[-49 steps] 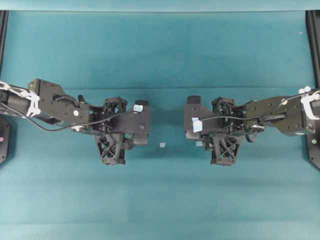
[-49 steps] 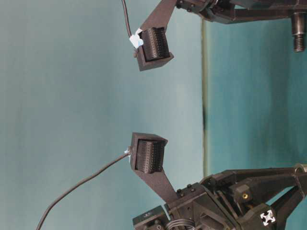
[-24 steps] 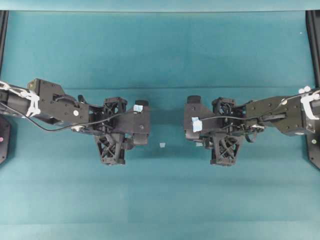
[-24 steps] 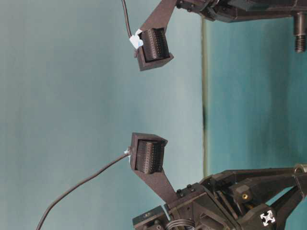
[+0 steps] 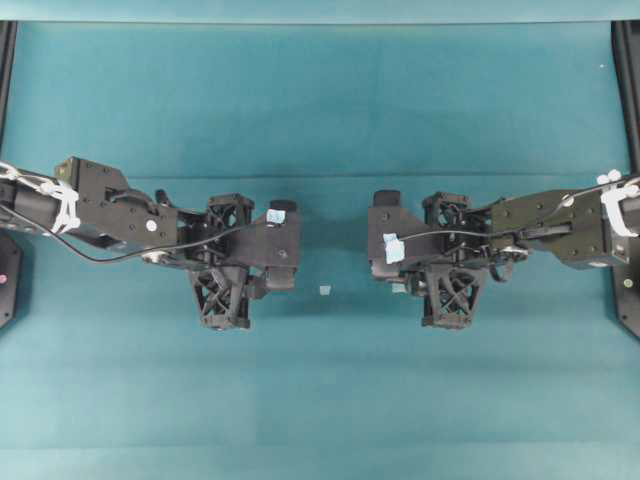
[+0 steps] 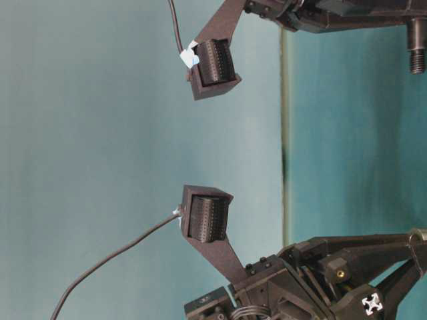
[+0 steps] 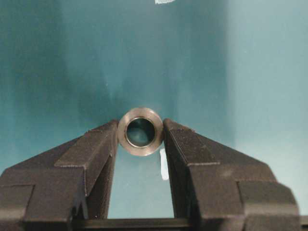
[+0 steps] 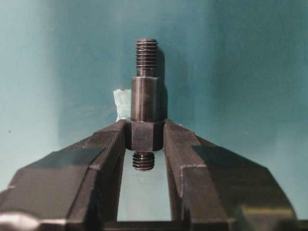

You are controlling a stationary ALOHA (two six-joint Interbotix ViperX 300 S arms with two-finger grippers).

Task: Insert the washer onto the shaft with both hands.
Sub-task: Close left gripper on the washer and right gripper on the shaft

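On the left of the overhead view the left gripper (image 5: 285, 238) hangs just above the teal bench (image 5: 320, 110), and nothing about it differs from a second ago: its fingers (image 7: 98, 149) pinch the washer (image 7: 140, 131) by the rim, one finger on each side, so the round centre hole stands open and faces outward from the fingers. Between the two arms a small pale tape scrap (image 5: 325, 290) lies on the bench, in the same spot as before. On the right, the right gripper (image 5: 385, 240) faces the left one across a clear gap; against the earlier overhead pictures it has barely shifted, no more than a slight settling of the wrist. Its fingers (image 8: 108, 144) clamp the shaft (image 8: 145, 103) on the hexagonal collar, with the smooth section and the threaded tip pointing away from the fingers and a short threaded stub showing behind the collar. Judging from this, both parts are already picked up and securely held, and the pause reads as the last adjustment before the two are brought together; the threaded tip must be lined up with the washer's hole, which is not yet done, as the parts remain well apart. No brand, label or legible writing appears anywhere; the pale blue tape (image 5: 394, 250) on the right gripper is blank
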